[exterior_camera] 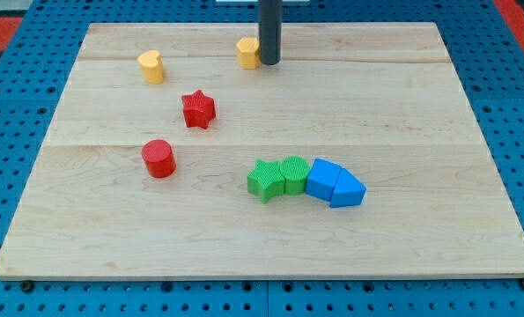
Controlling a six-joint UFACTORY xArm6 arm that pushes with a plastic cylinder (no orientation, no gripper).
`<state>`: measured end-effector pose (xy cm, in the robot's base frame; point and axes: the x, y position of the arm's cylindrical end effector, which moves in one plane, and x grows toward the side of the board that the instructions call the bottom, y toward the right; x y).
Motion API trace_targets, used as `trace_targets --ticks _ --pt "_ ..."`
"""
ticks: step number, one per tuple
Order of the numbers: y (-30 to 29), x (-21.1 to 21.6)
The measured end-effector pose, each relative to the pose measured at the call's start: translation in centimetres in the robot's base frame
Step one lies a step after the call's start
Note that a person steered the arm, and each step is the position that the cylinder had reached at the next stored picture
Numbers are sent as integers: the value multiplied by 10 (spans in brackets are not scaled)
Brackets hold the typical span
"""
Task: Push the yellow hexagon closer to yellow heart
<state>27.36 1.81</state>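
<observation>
Contact looks made: my tip [269, 62] sits against the view's right side of the yellow hexagon [247, 52], near the tabletop's [420, 106] top edge. That placement suits a push toward the view's left, where the yellow heart [151, 66] lies well apart. My tool is a bare rod, so it has nothing to open or hold. The hexagon is small, squat and faceted, partly hidden by the rod. A red star [198, 109] sits below the path, clear of it.
</observation>
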Motion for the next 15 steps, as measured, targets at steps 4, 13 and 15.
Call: trace_targets --ticks 4,13,15 --pt "-35 -2" --pt "-78 -52" --pt "31 -7"
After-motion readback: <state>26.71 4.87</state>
